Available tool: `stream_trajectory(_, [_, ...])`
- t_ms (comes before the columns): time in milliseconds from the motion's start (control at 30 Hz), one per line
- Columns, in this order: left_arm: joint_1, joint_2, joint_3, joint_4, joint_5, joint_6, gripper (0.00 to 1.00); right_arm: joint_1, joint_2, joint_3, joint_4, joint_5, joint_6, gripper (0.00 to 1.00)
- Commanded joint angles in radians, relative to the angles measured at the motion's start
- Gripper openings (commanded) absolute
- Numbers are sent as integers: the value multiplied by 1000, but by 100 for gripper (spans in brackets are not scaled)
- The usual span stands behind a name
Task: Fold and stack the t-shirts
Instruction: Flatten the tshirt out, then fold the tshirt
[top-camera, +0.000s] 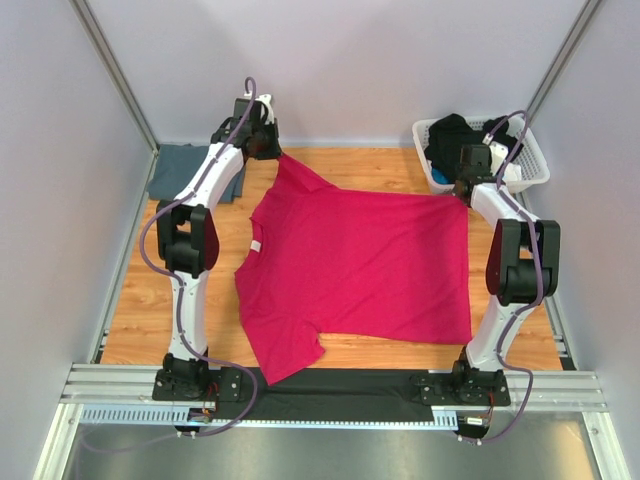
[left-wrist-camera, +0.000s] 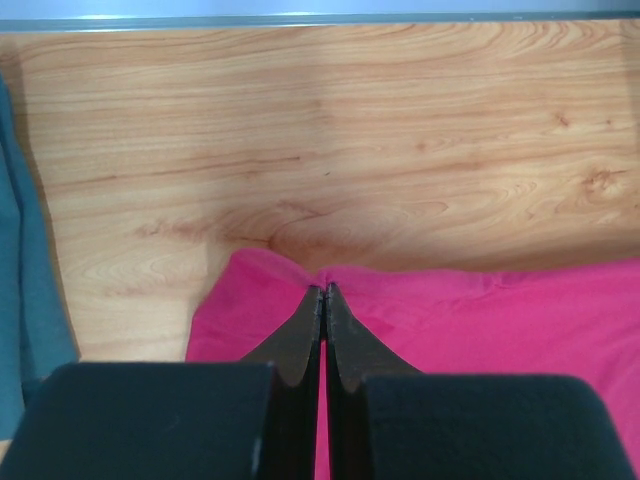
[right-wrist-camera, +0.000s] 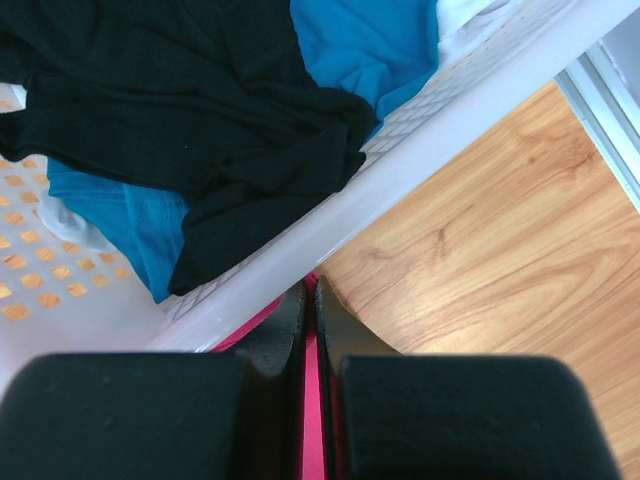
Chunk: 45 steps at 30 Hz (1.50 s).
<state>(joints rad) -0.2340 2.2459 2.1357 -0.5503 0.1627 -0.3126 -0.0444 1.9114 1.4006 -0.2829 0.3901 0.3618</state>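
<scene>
The left end effector (left-wrist-camera: 322, 295) is closed, its two fingers pinched on the edge of the pink t-shirt (left-wrist-camera: 480, 320), with a thin strip of pink cloth showing between them. From above, this grip sits at the tip of the far sleeve, at the far left of the counter (top-camera: 380, 165). The right end effector (right-wrist-camera: 309, 292) is also closed on the same shirt, with pink fabric squeezed between its fingers. It holds the far corner of the hem, just beside the wall of the white basket (right-wrist-camera: 450, 120).

Between the two grips the shirt lies spread across the middle of the counter, collar to the left and hem to the right, its near sleeve pointing toward the arm bases.

The blue-grey t-shirt (top-camera: 195, 175) lies folded at the far left corner, just left of the left end effector and apart from the pink one. The basket holds a black garment (right-wrist-camera: 200, 100) over blue cloth (right-wrist-camera: 370, 40).
</scene>
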Motion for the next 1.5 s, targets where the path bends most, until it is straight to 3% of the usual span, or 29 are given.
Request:
stream_trajectory(0, [4, -86, -23, 38, -8, -37, 0, 3, -70, -18, 99, -17, 46, 0])
stream_trajectory(167, [4, -187, -154, 82, 0, -37, 0, 3, -147, -135, 158, -39, 40, 0])
stream_trajectory(700, [-20, -463, -468, 67, 87, -94, 0, 3, -279, -268, 139, -25, 32, 1])
stream_trajectory(1233, [-125, -698, -720, -22, -84, -273, 0, -5, -316, -292, -10, -7, 17, 0])
stream_trajectory(1467, [-154, -792, -850, -20, -140, -453, 0, -31, -328, -296, -62, -43, 31, 1])
